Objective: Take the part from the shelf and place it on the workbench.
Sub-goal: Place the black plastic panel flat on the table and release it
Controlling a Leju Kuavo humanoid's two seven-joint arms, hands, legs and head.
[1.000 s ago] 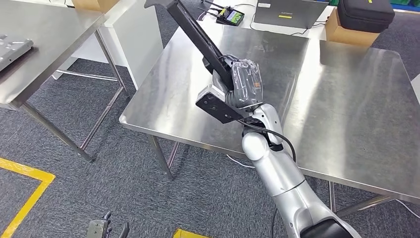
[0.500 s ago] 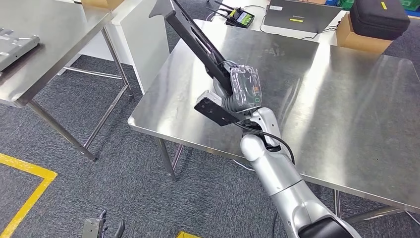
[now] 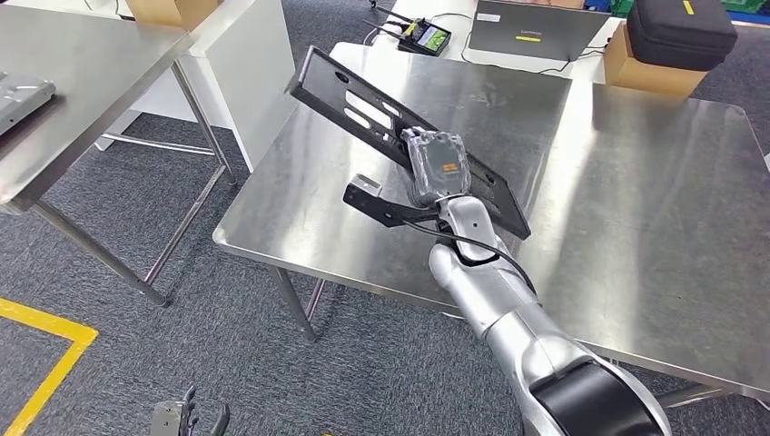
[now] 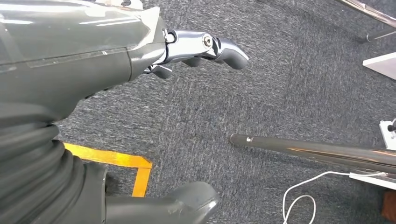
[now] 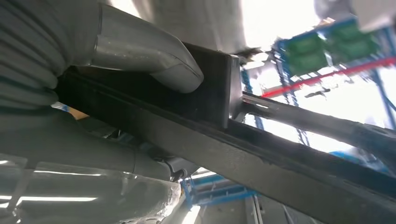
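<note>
My right hand (image 3: 437,166) grips the part (image 3: 363,104), a long black plate with slots, over the workbench (image 3: 636,182). Its long axis runs diagonally across the bench, far end towards the bench's back-left corner, near end by the front edge; it looks tilted, whether touching I can't tell. Right wrist view shows the thumb (image 5: 154,58) pressed on the part's edge. Left hand (image 4: 196,46) hangs over carpet (image 4: 280,84), fingers apart, holding nothing.

A workshop: steel workbenches (image 3: 636,182); yellow floor tape (image 3: 45,363); grey carpet.
</note>
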